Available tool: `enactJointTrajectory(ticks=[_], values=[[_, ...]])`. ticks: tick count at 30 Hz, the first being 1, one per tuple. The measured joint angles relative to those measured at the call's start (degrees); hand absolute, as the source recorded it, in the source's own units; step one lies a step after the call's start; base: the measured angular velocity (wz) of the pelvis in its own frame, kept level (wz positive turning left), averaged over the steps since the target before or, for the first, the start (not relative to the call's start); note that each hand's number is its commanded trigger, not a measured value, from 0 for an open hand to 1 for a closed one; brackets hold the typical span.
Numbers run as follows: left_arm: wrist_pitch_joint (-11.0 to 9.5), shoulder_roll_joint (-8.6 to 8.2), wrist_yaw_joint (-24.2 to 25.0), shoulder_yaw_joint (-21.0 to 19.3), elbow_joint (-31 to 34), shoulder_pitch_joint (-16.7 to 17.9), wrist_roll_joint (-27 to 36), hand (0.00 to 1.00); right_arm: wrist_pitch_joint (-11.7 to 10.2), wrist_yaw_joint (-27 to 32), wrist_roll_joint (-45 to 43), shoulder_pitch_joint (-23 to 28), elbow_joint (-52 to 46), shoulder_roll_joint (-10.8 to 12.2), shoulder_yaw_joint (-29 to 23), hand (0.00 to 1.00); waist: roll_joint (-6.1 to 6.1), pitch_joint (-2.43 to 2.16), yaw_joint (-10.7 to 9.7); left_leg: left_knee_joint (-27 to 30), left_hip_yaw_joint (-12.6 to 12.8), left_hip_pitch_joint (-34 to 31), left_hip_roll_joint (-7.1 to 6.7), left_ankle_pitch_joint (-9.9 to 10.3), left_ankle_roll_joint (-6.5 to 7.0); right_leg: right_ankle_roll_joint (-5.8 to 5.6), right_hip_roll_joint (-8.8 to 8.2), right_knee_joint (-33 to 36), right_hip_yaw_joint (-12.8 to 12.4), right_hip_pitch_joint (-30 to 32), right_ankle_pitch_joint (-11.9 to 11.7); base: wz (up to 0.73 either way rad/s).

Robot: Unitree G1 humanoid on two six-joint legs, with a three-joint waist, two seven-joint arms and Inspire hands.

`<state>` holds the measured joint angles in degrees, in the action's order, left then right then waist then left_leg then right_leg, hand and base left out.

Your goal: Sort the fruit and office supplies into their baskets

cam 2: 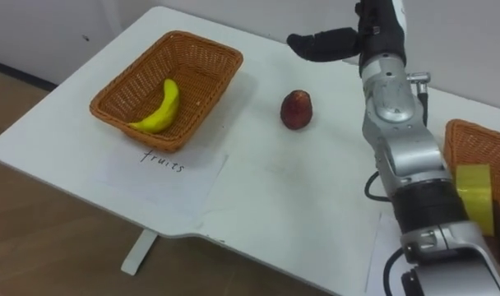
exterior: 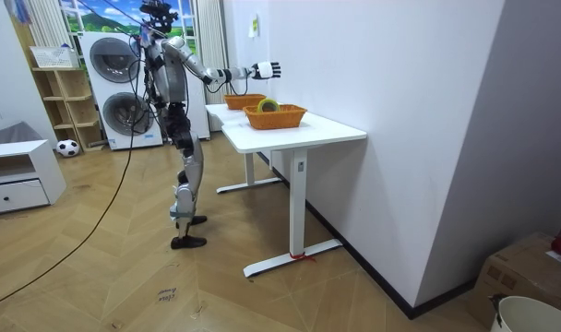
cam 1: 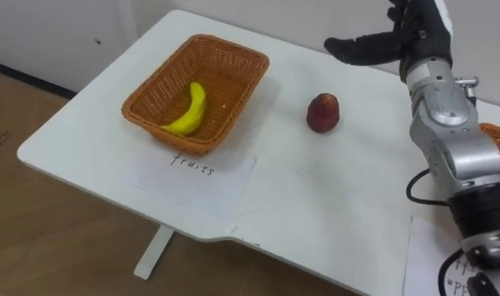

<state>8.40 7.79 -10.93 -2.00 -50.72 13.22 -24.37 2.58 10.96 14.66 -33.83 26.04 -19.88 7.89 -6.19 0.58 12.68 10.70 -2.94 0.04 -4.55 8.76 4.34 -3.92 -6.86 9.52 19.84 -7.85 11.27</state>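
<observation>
— What is seen on the white table?
— A wicker basket is set at ten o'clock, partly on a sheet of paper. A second wicker basket is cut off by the edge at three o'clock.
— How is the right robot hand held?
— It is raised over the table at one o'clock, with its fingers stretched straight and apart and nothing gripped.
— Where is the fruit found?
— A banana is laid inside the ten o'clock basket. A red fruit is left on the bare table near the middle, at seven o'clock from the hand and apart from it. A roll of yellow tape is seen in the three o'clock basket.
</observation>
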Motion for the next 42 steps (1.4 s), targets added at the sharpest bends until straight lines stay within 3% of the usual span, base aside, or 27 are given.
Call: enactJointTrajectory(ticks=[10, 22, 42], values=[[0.08, -0.56, -0.05, 0.13, -0.88, 0.09, 0.09, 0.0, 0.01, 0.02, -0.02, 0.01, 6.1, 0.06, 0.98, 0.0, -0.38, 0.19, 0.32, 0.35, -0.23, -2.35, 0.0, 0.0, 0.0, 0.05, -0.04, -0.02, 0.79, 1.95, -0.08, 0.01], [0.35, -0.64, 0.49, 1.19, -2.27, -0.46, 0.07, 0.0, 0.01, -0.53, -1.64, 0.02, 10.15, 0.21, 2.22, 0.0, 0.47, 0.76, 0.34, 0.6, -0.48, -2.43, -0.08, 0.0, -0.01, 0.05, -0.04, 0.01, 0.69, 1.85, -0.07, 0.01], [-0.04, -0.43, 0.39, 1.12, -4.38, -0.98, 0.05, 0.0, -0.02, -3.68, -2.09, 0.04, 15.39, 1.23, 2.34, 0.0, 0.5, 0.72, 1.79, 1.11, -0.55, -2.27, -0.1, 0.0, -0.02, 0.05, 0.0, 0.0, 0.82, 1.29, -0.08, 0.0]])
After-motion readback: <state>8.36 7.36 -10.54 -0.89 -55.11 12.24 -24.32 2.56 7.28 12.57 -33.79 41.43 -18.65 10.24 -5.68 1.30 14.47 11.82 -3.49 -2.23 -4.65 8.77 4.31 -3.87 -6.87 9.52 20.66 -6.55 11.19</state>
